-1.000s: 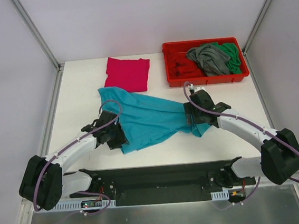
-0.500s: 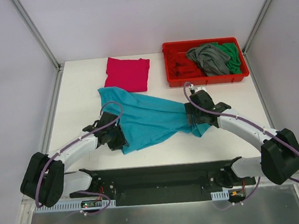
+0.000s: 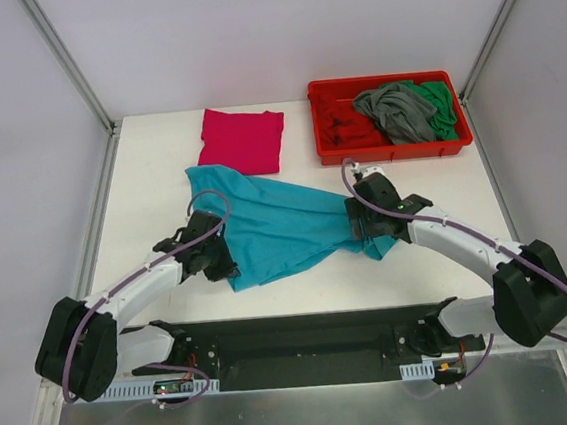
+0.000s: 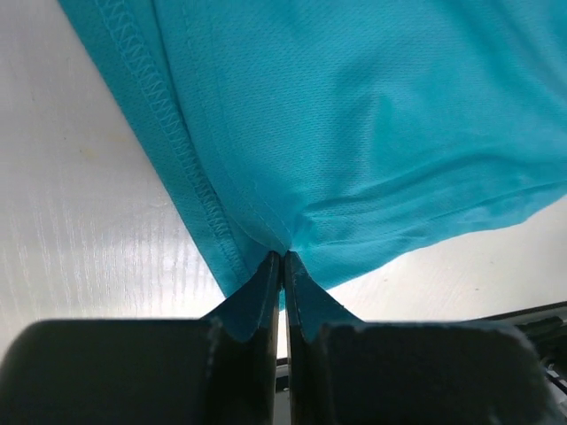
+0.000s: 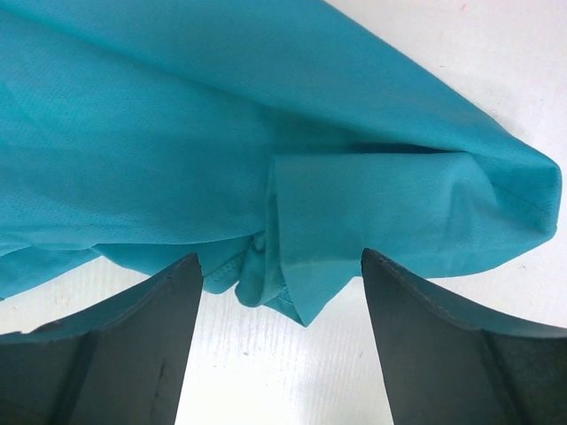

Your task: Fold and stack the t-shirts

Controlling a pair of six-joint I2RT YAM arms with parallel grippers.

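Pinching its hem, the left end effector (image 4: 283, 258) holds the teal t-shirt (image 4: 372, 115).

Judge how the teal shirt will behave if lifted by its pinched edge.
Probably floppy: the teal shirt lies creased and folded over itself, so it should drape and sag from the left pincer. Likely light, since the knit fabric looks thin. It seems unlikely to slip, with the edge clamped between shut jaws.

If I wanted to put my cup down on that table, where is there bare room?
Bare table lies left of the pink shirt, between the red tray and the right arm, and along the near edge by the teal shirt. The middle is crowded by that shirt, with the left gripper and right gripper at its ends.
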